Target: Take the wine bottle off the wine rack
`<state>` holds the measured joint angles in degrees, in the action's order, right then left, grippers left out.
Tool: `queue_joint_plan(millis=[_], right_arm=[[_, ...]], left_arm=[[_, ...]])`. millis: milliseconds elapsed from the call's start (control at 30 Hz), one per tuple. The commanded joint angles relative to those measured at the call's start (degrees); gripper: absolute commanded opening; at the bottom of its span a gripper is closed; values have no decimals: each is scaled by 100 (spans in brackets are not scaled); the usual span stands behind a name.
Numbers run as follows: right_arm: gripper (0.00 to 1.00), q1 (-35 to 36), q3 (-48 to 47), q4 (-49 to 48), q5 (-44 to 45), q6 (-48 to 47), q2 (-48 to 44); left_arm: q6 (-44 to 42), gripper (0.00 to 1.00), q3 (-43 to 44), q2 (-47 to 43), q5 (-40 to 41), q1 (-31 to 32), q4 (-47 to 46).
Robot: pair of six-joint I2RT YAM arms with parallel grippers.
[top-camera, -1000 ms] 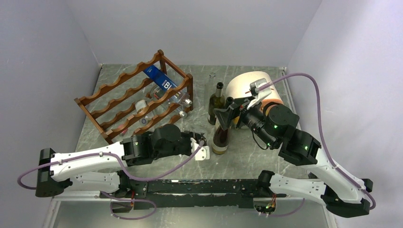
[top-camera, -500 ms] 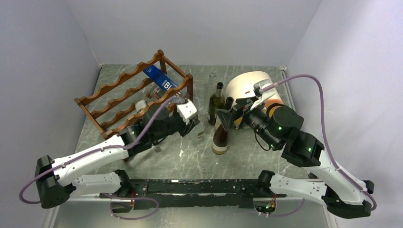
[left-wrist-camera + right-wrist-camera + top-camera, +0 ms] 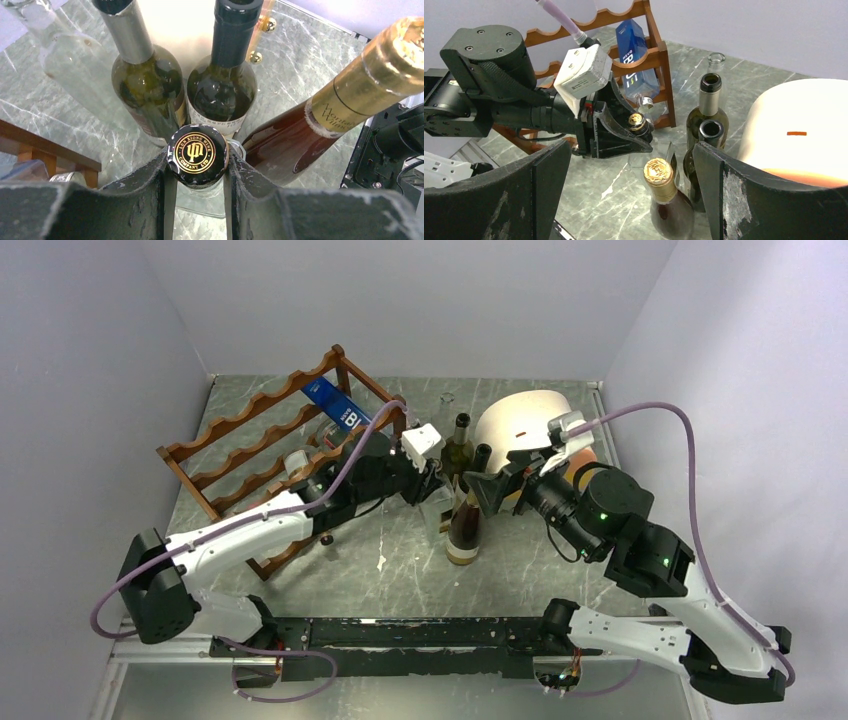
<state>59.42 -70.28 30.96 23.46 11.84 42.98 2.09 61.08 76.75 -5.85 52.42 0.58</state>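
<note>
- While clamped on the black cap of the wine bottle point(image 3: 197, 156), the left gripper point(image 3: 197, 167) holds it upright, off the rack point(image 3: 262, 445) and just right of it.
- Other bottles point(image 3: 222, 95) crowd its far side; bare table point(image 3: 400, 575) lies open toward the arms.
- Right gripper point(image 3: 634, 200), fingers spread wide, hangs above a gold-capped bottle point(image 3: 659, 175).
- Grey marbled tabletop; pale walls on three sides.
- Clear glass hides the bottle's base; contact with the table cannot be told.
</note>
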Motion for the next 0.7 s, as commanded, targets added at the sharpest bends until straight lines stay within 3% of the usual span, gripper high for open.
queue_joint_plan(millis=[0,100,200,400,667], right_arm=[[98,11,25,104,151,101,-141],[98,9,32,128,185,119,-190],[98,8,17,155,207,111,-195],[98,9,-93,390,470,42,-100],[98,14,-253,310,263,5,-125]], left_arm=[[-224,7,594,-9,-239,-48,-948],[-438,8,684,85,-319,-48,-963],[-509,18,755,146,-308,-48,-766],[-466,65,260,-172,-459,-48,-1018],[-508,75,297,-636,-310,-48,-369]])
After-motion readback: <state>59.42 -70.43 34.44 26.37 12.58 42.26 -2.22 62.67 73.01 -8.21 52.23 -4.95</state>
